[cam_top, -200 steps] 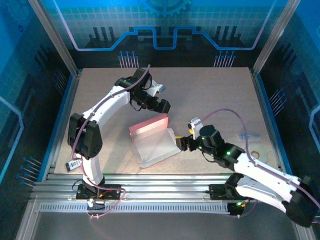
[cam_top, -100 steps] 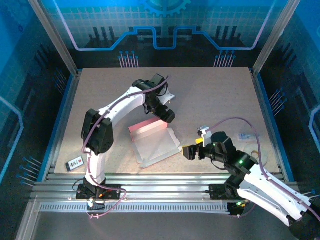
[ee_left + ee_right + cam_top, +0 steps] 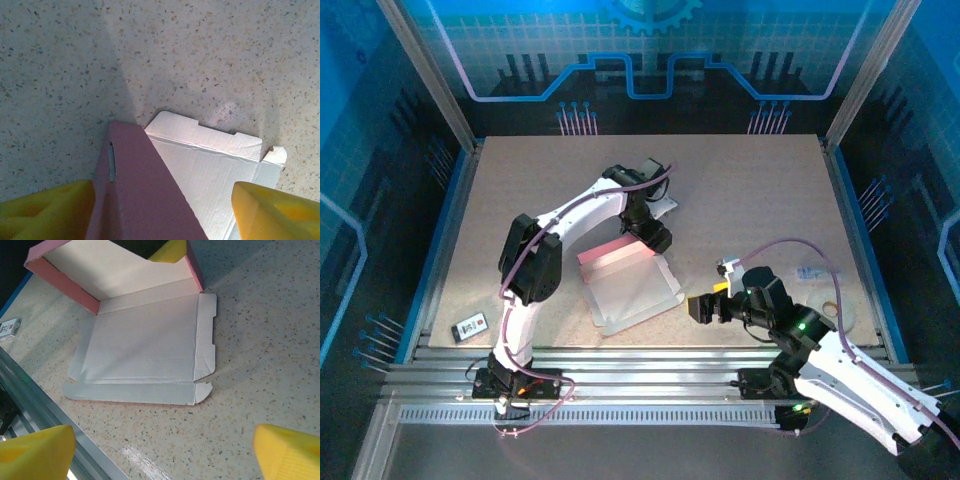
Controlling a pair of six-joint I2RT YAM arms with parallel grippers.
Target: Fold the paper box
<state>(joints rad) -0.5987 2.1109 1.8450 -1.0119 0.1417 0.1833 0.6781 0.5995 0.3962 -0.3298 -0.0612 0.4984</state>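
Moved: left end effector (image 3: pixel 656 238) has come down at the rear of the paper box (image 3: pixel 630 290) | jaws apart, astride its raised pink flap (perhaps touching on one side) | right end effector (image 3: pixel 705 306) spread wide, empty, near box's right edge | box whitish-face-up on table (image 3: pixel 750 190)

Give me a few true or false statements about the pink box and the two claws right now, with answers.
1. The paper box lies whitish face up on the table. True.
2. The right claw is clamped on the box's side flap. False: it is open, off to the box's right and apart from it.
3. One long panel stands raised, pink on its outer face. True.
4. The left claw hangs over bare table, far from the box. False: its fingers sit either side of the raised pink panel.
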